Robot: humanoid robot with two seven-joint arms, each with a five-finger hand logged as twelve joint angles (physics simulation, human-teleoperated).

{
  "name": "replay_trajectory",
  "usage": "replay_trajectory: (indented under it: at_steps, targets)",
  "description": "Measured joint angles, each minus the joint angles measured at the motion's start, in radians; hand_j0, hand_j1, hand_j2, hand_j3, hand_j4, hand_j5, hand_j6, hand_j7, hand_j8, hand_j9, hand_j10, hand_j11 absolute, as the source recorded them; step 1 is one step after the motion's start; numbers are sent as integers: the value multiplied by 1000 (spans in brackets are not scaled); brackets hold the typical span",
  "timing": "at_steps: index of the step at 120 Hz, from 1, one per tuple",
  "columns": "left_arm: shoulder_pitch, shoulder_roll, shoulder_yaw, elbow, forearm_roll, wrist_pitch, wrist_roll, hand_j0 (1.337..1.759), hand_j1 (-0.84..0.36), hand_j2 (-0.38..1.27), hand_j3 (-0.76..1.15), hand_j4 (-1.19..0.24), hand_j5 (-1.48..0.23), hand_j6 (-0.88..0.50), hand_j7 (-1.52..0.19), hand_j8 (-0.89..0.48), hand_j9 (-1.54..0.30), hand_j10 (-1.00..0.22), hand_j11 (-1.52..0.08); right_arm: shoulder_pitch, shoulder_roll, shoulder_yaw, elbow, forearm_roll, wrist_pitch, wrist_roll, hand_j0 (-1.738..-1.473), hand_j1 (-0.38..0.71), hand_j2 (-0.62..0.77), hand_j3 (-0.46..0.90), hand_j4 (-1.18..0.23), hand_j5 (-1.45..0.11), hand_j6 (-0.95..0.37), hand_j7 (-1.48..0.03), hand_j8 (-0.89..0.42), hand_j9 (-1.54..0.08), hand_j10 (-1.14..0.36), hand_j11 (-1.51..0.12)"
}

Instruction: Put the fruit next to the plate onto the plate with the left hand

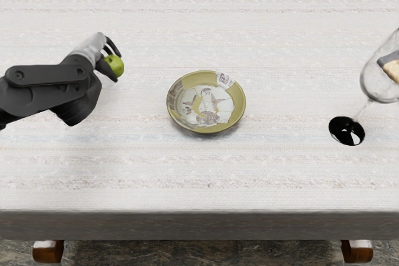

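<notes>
A small green fruit is held in my left hand, whose dark fingers curl around it above the table at the left. The arm comes in from the left edge. The olive-rimmed plate with a painted white centre lies in the middle of the table, well to the right of the hand and fruit. Nothing lies on the plate. No right arm shows.
A tilted wine glass with a black round foot stands at the right edge. The pale cloth-covered table spans the view, its front edge near the bottom.
</notes>
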Motion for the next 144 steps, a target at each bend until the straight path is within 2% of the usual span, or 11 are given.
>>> replay_trajectory:
  at_steps: [10,37,51,72,105,144]
  targets:
    - [-17,-15,-3,-14,0,0,-1,1655,-295,391,0,-631,-987,-434,-952,-500,-949,-704,-952,0,0,0,0,0,0,0,-1658,-349,0,0,0,0,0,0,0,0,0,0]
    - [-56,-88,-23,-32,-4,-2,-1,1655,-323,467,0,-618,-1007,-421,-944,-490,-949,-703,-952,0,0,0,0,0,0,0,-1658,-349,0,0,0,0,0,0,0,0,0,0]
    - [-58,-110,-37,-38,-4,-1,0,1655,-327,446,0,-613,-1004,-418,-938,-485,-947,-703,-949,0,0,0,0,0,0,0,-1658,-349,0,0,0,0,0,0,0,0,0,0]
    - [-60,-157,-57,-43,-7,-1,0,1655,-350,501,0,-604,-999,-414,-939,-483,-947,-701,-949,0,0,0,0,0,0,0,-1658,-349,0,0,0,0,0,0,0,0,0,0]
    - [-53,-231,-103,-59,-8,0,-1,1655,-336,484,0,-619,-983,-421,-939,-491,-943,-696,-946,0,0,0,0,0,0,0,-1658,-349,0,0,0,0,0,0,0,0,0,0]
    - [2,-247,-121,-61,-5,0,-2,1655,-333,471,0,-633,-963,-433,-927,-497,-931,-687,-934,0,0,0,0,0,0,0,-1658,-349,0,0,0,0,0,0,0,0,0,0]
